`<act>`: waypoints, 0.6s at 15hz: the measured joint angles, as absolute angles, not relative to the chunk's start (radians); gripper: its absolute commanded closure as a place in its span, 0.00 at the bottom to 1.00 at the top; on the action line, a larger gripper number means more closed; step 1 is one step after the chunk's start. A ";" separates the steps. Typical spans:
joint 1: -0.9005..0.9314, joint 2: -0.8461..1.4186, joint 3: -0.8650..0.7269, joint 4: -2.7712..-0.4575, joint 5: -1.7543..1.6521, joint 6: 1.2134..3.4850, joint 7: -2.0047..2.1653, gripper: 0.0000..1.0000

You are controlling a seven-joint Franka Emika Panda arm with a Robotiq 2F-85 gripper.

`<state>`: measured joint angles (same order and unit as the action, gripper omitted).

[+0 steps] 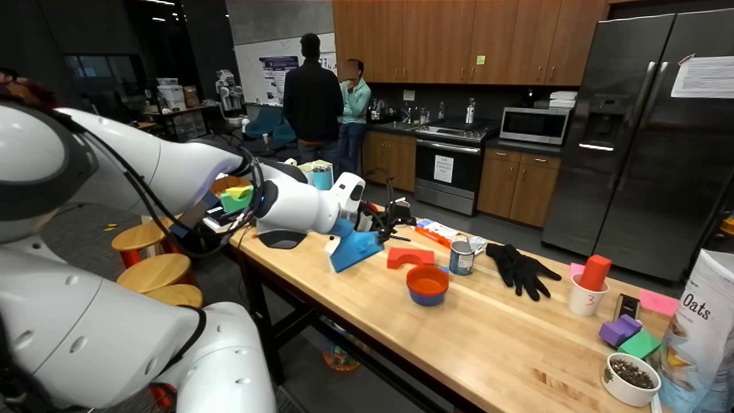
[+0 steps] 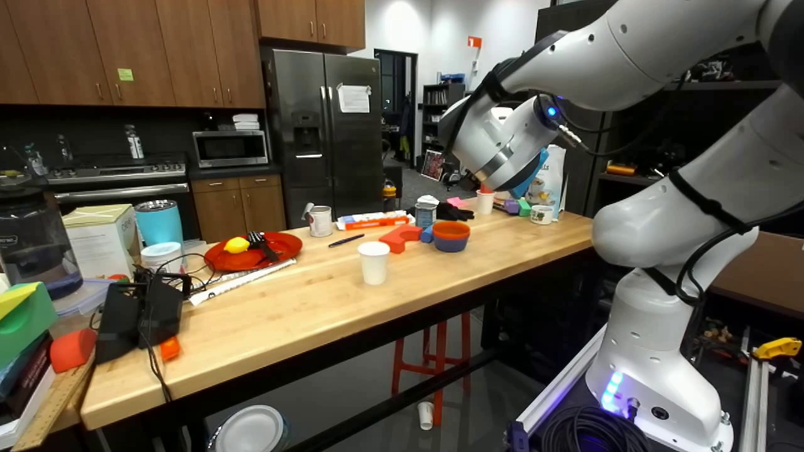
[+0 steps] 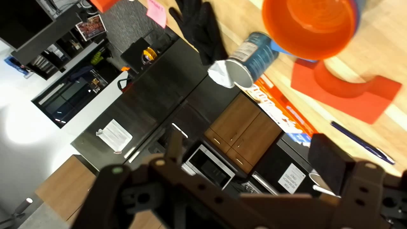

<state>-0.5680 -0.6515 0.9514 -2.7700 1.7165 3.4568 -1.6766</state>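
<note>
My gripper (image 3: 247,144) stands open in the wrist view, its dark fingers (image 3: 329,162) wide apart and holding nothing. In an exterior view the gripper (image 1: 397,221) is over the table, pointing sideways; a blue mount (image 1: 355,248) sits on the wrist. Closest below it is a red arch block (image 1: 410,257). An orange bowl (image 3: 308,28) nests in a blue bowl (image 1: 427,298) beside the arch. A blue-grey can (image 3: 256,55) stands behind the bowls. A dark pen (image 3: 362,143) lies past the arch. In an exterior view the arm hides the gripper.
A white paper cup (image 2: 374,262) stands near the table's front edge. A red plate (image 2: 254,251) bears a yellow lemon-like item. Black gloves (image 1: 519,269), a cup with a red block (image 1: 595,273) and an oats bag (image 1: 702,321) are farther along. Two people stand behind the table.
</note>
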 measured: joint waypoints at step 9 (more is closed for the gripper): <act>-0.576 -0.775 1.359 -2.772 2.507 3.366 -1.711 0.00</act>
